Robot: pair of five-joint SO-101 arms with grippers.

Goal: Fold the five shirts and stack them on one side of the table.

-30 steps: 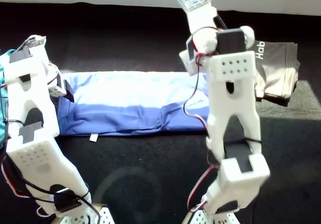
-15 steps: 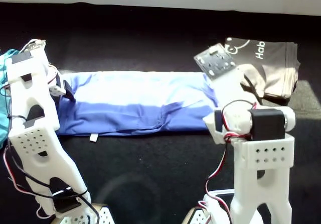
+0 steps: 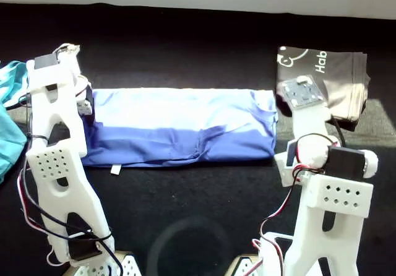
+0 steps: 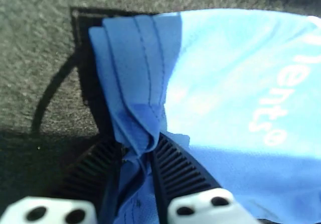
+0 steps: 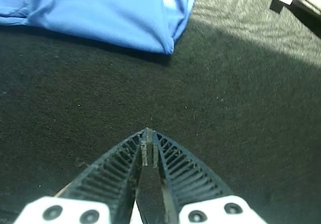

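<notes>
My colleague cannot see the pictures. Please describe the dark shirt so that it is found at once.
On the black table, look past the right end of the long blue shirt, toward the far side. There lies the dark shirt, folded, the only grey-black one with white print; the teal shirt is at the left edge.

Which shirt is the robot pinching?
The blue shirt stretched across the middle: the left gripper is shut on its end. Nothing grips the dark folded shirt or the teal shirt.
</notes>
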